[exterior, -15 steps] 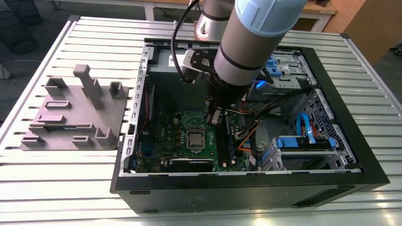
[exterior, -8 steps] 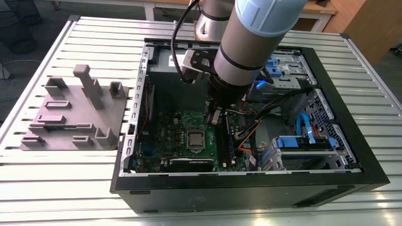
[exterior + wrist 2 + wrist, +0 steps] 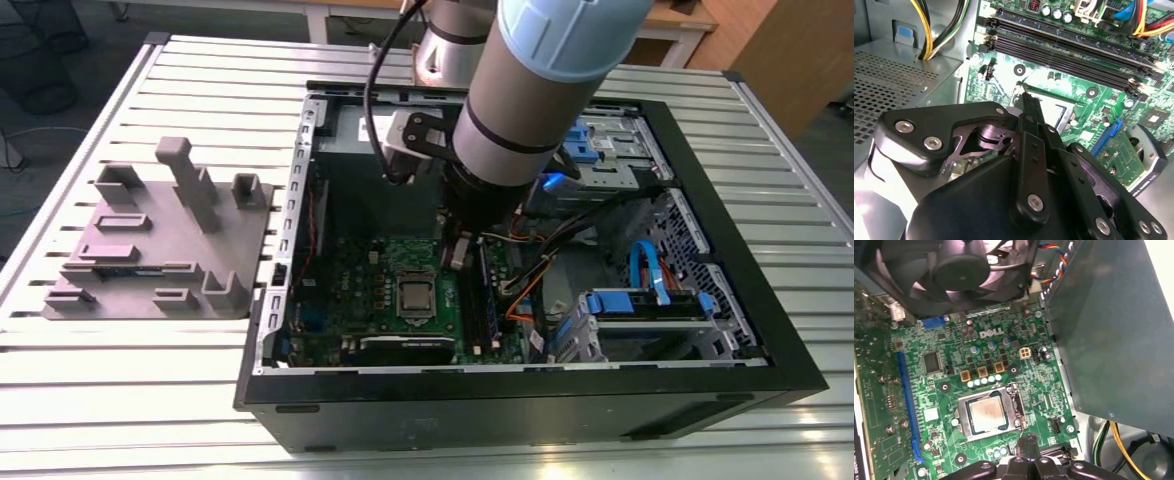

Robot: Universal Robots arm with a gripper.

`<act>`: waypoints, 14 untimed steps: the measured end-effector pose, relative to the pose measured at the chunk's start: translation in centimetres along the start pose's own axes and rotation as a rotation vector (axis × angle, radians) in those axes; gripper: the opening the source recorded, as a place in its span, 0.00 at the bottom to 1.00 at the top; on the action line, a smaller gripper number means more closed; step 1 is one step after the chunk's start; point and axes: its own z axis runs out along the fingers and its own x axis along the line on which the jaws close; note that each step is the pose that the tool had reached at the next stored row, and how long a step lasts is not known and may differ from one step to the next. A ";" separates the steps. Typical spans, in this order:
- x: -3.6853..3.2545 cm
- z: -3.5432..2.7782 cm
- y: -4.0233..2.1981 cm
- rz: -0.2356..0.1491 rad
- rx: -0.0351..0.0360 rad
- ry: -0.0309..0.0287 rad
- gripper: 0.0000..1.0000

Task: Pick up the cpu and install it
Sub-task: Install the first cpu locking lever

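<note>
The arm reaches steeply downward — its claw (image 3: 1026, 447) closed, fingertips pressed together, holding nothing.

An open computer case (image 3: 747, 330) sits on my slatted metal counter (image 3: 107, 400) — green motherboard (image 3: 387, 290) inside, grey plastic fixture (image 3: 154, 245) just beside it.

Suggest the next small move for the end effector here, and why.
Probably a short straight lift away: the cpu already lies flat inside the socket, and the end effector hangs close beside it, so backing off upward seems least likely to disturb the chip.
</note>
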 end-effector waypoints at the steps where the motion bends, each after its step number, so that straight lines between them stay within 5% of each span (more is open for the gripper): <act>1: 0.05 0.01 -0.01 -0.008 -0.0004 0.0012 0.11; 14: 0.92 0.38 -0.28 -0.048 -0.0030 0.0100 0.11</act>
